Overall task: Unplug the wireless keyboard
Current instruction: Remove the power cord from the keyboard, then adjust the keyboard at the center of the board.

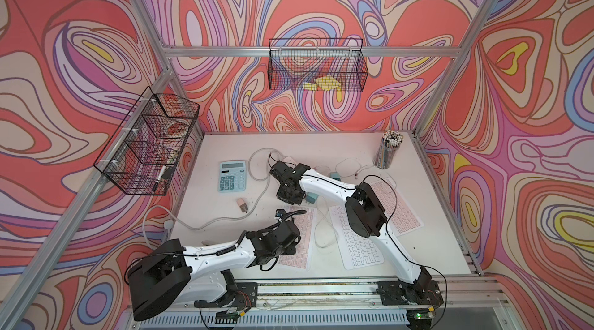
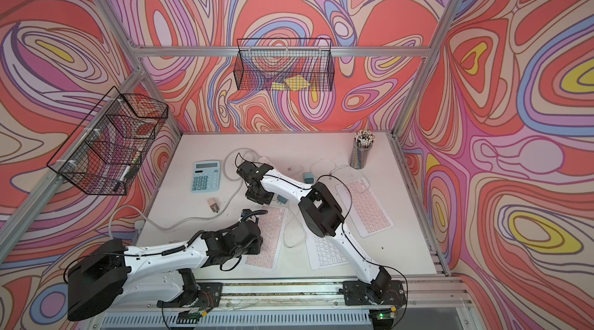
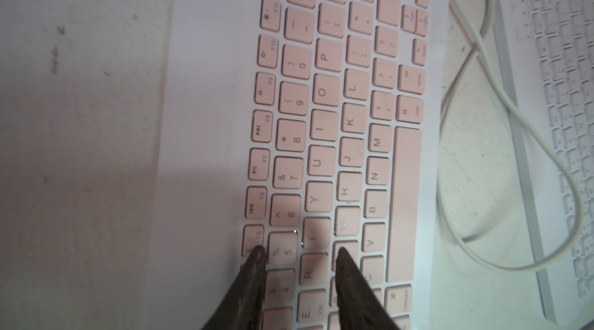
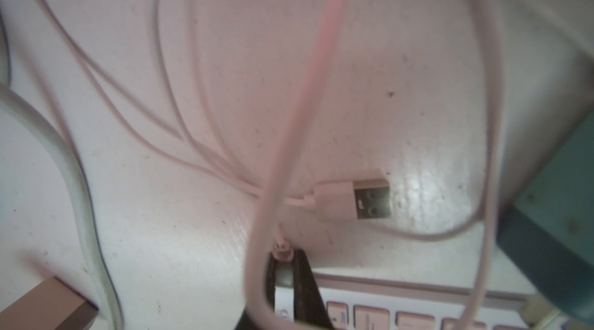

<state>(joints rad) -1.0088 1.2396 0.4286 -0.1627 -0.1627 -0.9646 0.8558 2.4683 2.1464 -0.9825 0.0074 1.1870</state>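
The wireless keyboard (image 1: 303, 225), white with pink keys, lies at the table's front left of centre; it shows in both top views (image 2: 273, 232). My left gripper (image 3: 299, 249) is open, and its dark fingertips (image 3: 257, 256) rest on the keys with nothing between them. At the keyboard's far end (image 4: 401, 296) my right gripper (image 4: 284, 259) is shut on the small plug (image 4: 281, 248) of a pink cable (image 4: 308, 87). I cannot tell whether the plug sits in the port. The cable's USB end (image 4: 356, 198) lies loose on the table.
A white keyboard (image 1: 360, 248) and a second pink one (image 1: 400, 206) lie to the right, with a white cable loop (image 3: 514, 119) between. A calculator (image 1: 232, 175), chargers (image 1: 334, 175), a thick white cord (image 1: 257, 167) and a pencil cup (image 1: 387, 151) stand further back.
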